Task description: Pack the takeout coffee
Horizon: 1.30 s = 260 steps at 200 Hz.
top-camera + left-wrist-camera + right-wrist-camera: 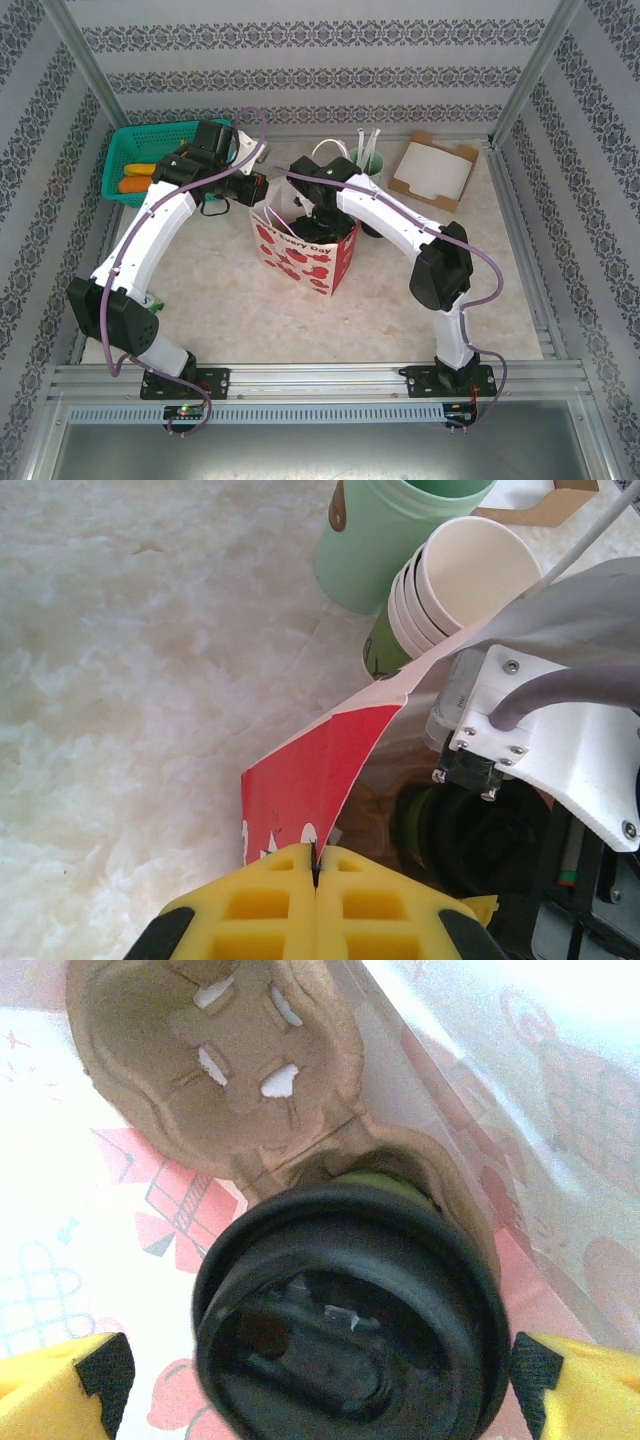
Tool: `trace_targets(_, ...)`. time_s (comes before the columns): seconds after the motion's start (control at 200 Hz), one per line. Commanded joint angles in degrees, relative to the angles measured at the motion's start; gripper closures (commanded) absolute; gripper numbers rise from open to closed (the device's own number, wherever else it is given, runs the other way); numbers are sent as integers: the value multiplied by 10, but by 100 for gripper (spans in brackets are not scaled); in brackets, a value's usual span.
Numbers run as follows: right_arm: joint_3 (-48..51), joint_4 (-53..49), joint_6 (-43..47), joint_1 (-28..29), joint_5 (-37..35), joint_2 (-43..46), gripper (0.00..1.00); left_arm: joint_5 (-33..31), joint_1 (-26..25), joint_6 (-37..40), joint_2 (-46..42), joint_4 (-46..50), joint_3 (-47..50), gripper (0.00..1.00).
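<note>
The takeout coffee, with its black lid facing me, sits in one pocket of a brown pulp cup carrier at the bottom of the red-printed paper bag. My right gripper reaches down into the bag and is open. Its yellow fingers stand wide on either side of the lid, with a gap showing on the left. My left gripper is shut on the bag's rim and pinches the paper edge. In the left wrist view the dark lid lies below the right wrist.
A mint-green cup with white straws and a stack of lidless paper cups stand just behind the bag. A green basket sits at the back left and a flat cardboard box at the back right. The carrier's second pocket is empty.
</note>
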<state>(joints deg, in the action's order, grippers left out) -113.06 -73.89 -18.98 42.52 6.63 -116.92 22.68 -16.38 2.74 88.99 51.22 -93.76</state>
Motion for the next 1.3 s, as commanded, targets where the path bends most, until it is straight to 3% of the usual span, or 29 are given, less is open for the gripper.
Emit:
trace_targets(0.0, -22, -31, -3, 8, -20, 22, 2, 0, 5, 4, 2, 3, -15, 100)
trace_targets(0.37, -41, -53, 8, 15, -28, 46, 2, -3, 4, 6, 1, 3, -12, 100)
trace_targets(0.699, -6, 16, 26, 19, -39, 106, 2, -2, 4, 4, 1, 2, -12, 100)
trace_targets(1.294, -30, -4, 35, 20, -66, 99, 2, -1, 5, 6, 2, 1, -13, 100)
